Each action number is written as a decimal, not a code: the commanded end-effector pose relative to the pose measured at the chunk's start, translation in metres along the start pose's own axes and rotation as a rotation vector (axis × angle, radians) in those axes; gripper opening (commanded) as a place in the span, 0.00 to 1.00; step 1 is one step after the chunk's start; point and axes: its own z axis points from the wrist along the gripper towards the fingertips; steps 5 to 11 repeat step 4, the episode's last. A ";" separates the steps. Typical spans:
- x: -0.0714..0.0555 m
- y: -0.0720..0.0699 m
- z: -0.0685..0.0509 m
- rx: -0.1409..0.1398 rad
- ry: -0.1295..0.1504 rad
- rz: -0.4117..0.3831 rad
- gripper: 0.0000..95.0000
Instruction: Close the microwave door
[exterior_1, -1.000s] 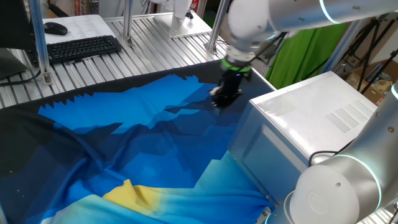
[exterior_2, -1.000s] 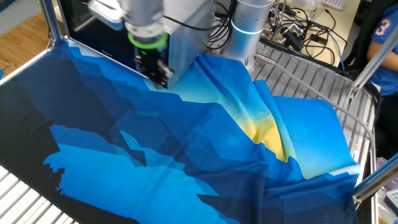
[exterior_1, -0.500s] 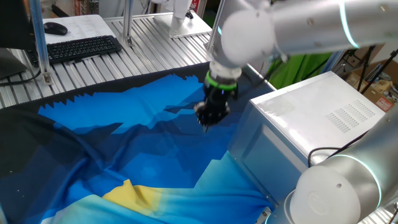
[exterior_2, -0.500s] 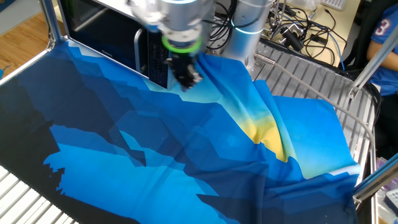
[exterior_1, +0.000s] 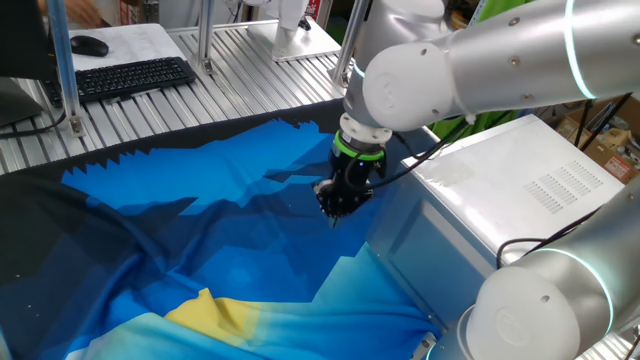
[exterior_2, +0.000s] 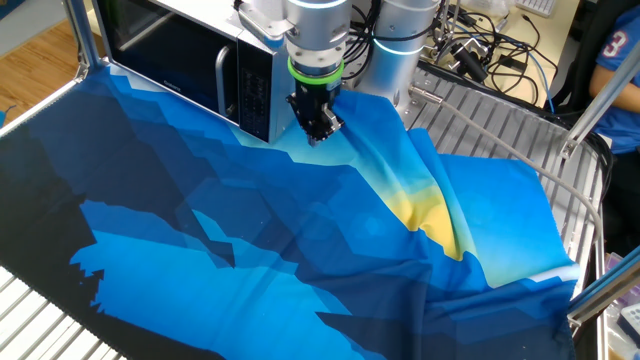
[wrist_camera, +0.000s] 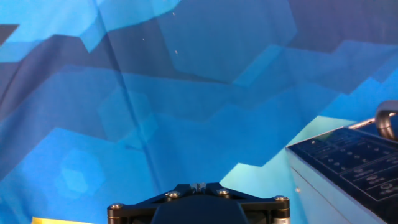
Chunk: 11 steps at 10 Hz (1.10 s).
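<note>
The silver-grey microwave stands on the blue cloth; in the other fixed view it sits at the back left. The microwave door, dark glass with a vertical handle, lies flush against the front. It also shows in one fixed view. My gripper hangs just off the front corner at the control panel end, a little above the cloth, touching nothing. In one fixed view the gripper is shut and empty. In the hand view the gripper points at the cloth, with the panel at lower right.
The blue and yellow cloth covers the table in folds. The arm's base and cables stand behind the microwave. A keyboard and mouse lie on the far table. Metal posts rise at the table edge.
My gripper has moved along the microwave's front, from before the door to the control panel corner. The door now shows uncovered and flush.
</note>
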 end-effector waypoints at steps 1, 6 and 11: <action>0.002 0.000 0.002 -0.007 -0.004 0.002 0.00; 0.003 -0.001 0.003 -0.002 -0.008 -0.001 0.00; 0.003 -0.001 0.003 -0.002 -0.008 -0.001 0.00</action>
